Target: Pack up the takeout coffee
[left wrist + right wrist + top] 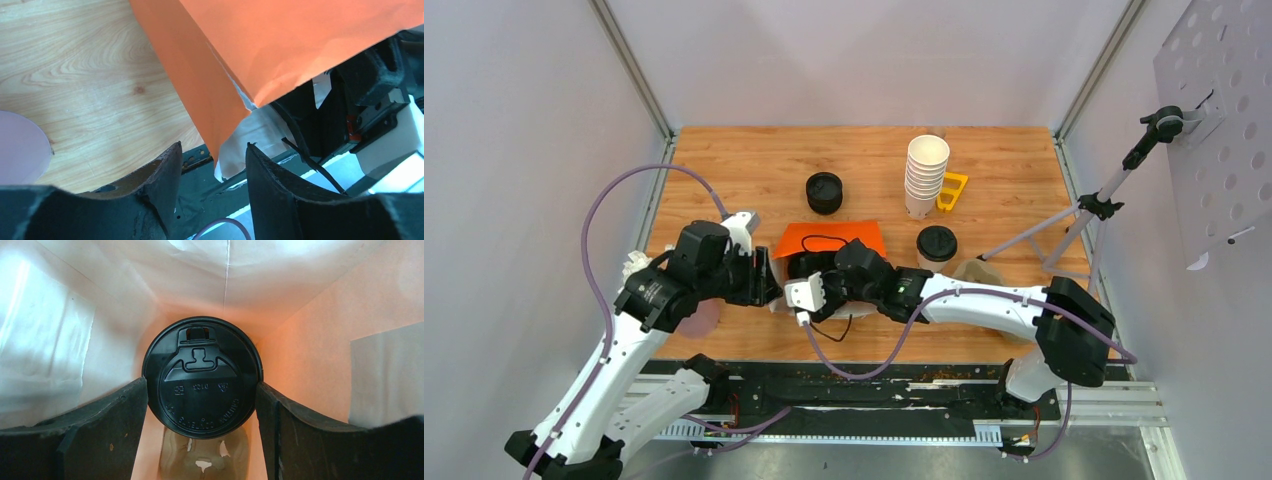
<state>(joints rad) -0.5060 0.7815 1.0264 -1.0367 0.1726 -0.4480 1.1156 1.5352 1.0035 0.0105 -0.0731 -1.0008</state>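
Note:
The orange paper bag (829, 240) is at the table's middle, its mouth toward the arms. My right gripper (809, 275) reaches into the mouth. In the right wrist view it (201, 382) is shut on the round black lid of a coffee cup (201, 375) inside the white-lined bag (310, 355); the cup's body is mostly hidden. A second lidded coffee cup (936, 245) stands on the table to the right of the bag. My left gripper (764, 285) is open at the bag's near left corner; the bag's edge (220, 125) hangs between its spread fingers (212, 147), unclamped.
A tall stack of lidless white cups (926, 175) and a yellow piece (952, 190) stand at the back. A black round item (824, 192) sits behind the bag. A pale pink disc (22, 145) is under the left arm. A tripod (1074, 220) and brown paper (979, 270) are at the right.

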